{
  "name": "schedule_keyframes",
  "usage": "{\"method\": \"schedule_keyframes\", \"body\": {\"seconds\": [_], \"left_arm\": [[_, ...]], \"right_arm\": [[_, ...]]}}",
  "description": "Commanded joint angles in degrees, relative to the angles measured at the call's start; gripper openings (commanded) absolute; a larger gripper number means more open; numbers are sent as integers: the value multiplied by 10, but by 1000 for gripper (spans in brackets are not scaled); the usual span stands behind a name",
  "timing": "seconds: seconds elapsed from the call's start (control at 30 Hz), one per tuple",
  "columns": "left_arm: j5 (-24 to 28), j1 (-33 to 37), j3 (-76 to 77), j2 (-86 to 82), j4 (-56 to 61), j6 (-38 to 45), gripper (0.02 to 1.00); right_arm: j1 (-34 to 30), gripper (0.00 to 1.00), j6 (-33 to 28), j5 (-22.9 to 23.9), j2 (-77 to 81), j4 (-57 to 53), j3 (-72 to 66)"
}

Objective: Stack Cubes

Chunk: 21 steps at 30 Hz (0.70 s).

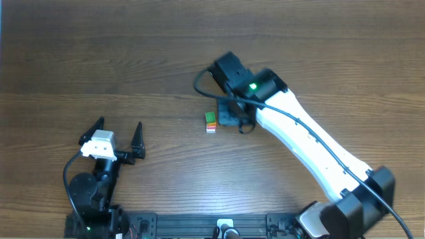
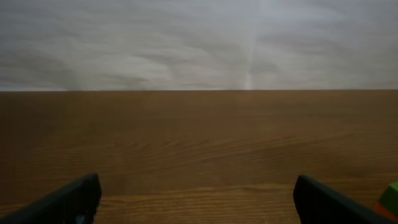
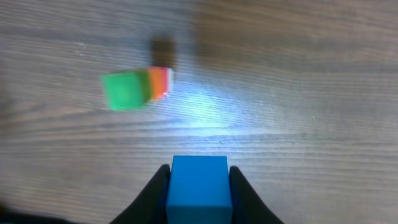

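Blue plastic cube (image 3: 199, 183) is gripped by right tool (image 3: 199, 198), near green-topped cube stack (image 3: 135, 89) on wooden counter (image 1: 99, 60); left tool (image 1: 119, 123) released

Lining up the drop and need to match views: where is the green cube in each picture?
Top view: green cube near the picture's middle, just left of the right hand.
Left wrist view: a green corner clipped by the frame edge.
Right wrist view: ahead of the held blue cube, off to one side.
Shared landmark: the orange cube directly under it.
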Motion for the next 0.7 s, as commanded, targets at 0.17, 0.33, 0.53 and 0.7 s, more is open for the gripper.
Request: {"method": "schedule_keyframes", "body": {"seconds": [0.17, 0.33, 0.53, 0.7], "left_arm": [[5, -2, -3, -4, 0, 8, 1000], [5, -2, -3, -4, 0, 8, 1000], [5, -2, -3, -4, 0, 8, 1000], [5, -2, -3, -4, 0, 8, 1000]], "right_arm": [[35, 14, -8, 11, 119, -10, 95], [42, 12, -6, 3, 133, 3, 97], [51, 9, -6, 3, 133, 7, 102], [53, 9, -6, 6, 134, 8, 109]]}}
